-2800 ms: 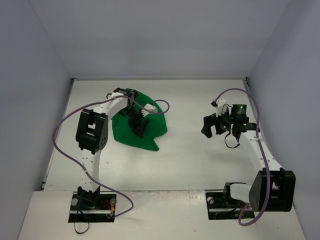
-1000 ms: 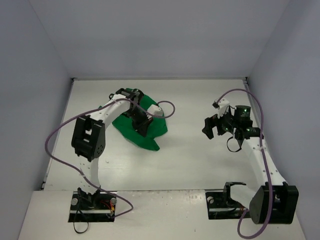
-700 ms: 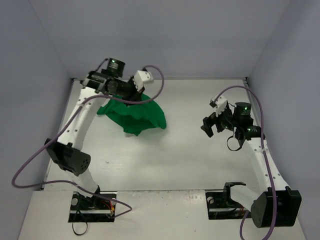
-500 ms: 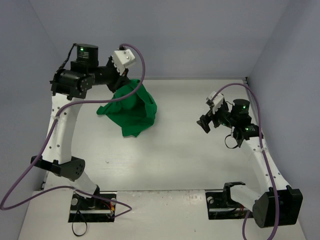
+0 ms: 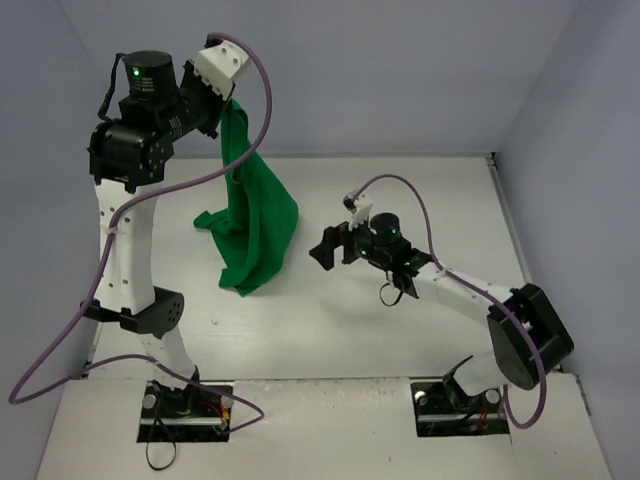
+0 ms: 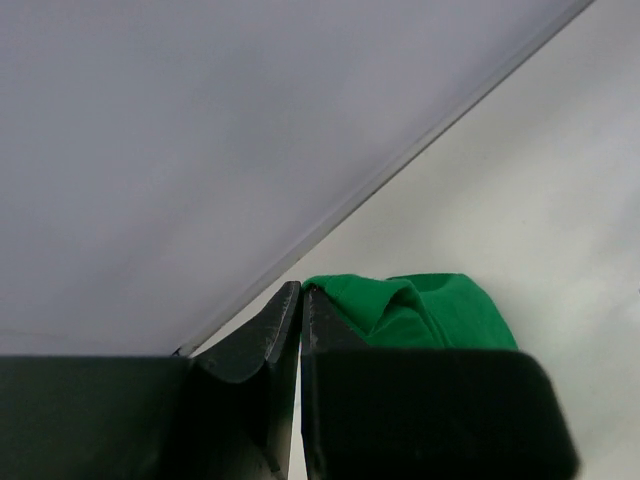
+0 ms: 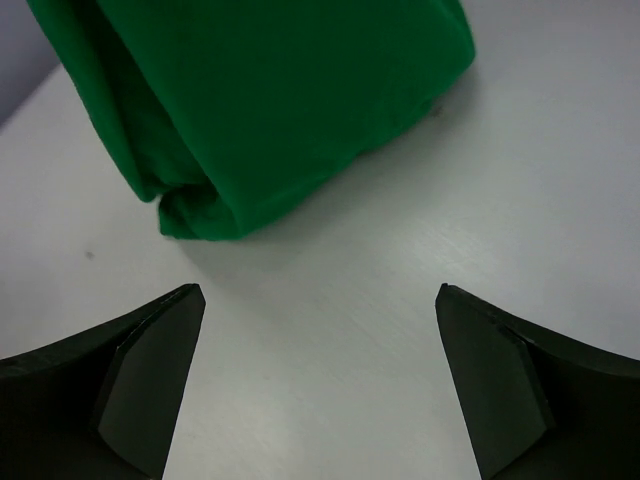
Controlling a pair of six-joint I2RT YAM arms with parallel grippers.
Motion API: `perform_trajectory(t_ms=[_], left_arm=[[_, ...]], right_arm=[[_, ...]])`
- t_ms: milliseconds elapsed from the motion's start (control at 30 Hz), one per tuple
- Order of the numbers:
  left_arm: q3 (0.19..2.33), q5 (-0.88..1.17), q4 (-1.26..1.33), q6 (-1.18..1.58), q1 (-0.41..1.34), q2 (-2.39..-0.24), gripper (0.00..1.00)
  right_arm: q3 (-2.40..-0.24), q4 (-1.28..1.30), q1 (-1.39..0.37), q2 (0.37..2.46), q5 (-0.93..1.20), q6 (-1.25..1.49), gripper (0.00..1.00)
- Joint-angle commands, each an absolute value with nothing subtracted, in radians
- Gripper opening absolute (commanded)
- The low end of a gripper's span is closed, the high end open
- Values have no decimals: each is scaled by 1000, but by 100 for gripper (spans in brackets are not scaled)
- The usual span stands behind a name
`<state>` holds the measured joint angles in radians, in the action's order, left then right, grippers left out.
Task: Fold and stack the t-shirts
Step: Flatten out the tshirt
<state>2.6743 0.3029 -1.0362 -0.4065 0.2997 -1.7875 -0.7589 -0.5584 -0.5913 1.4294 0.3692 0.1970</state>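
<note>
Toward the near-middle of the table [image 5: 330,340], right gripper [image 5: 325,247] sits low, jaws spread wide with nothing between them. It is aimed at the shirt's lower end, near it but not touching. Left of it, green t-shirt [image 5: 256,215] hangs in a long bunched drape, bottom fold down on the table, one flap lying out to the left. Farther back and high up by the back wall [image 5: 400,80], left gripper [image 5: 226,103] is pressed together, pinching the shirt's top edge.
</note>
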Motion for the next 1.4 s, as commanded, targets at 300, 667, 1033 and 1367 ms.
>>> perform_trajectory(t_ms=[300,667,1033,1367], left_arm=[[2557,43,-708,-315,310,-1721,0],[2503,49,-598,-275,307,-1684,0],[2450,68,-581,-270,304,-1638,0],[2381,97,-561,-270,298,-1609,0]], right_arm=[[-1092,-576,-1031,1688,-168,441,80],[-1290,-408,-1123,1943,-378,562,81],[-1479,-399,-1141,2101,-327,601,78],[-1463,-387,-1243,2041,-363,564,71]])
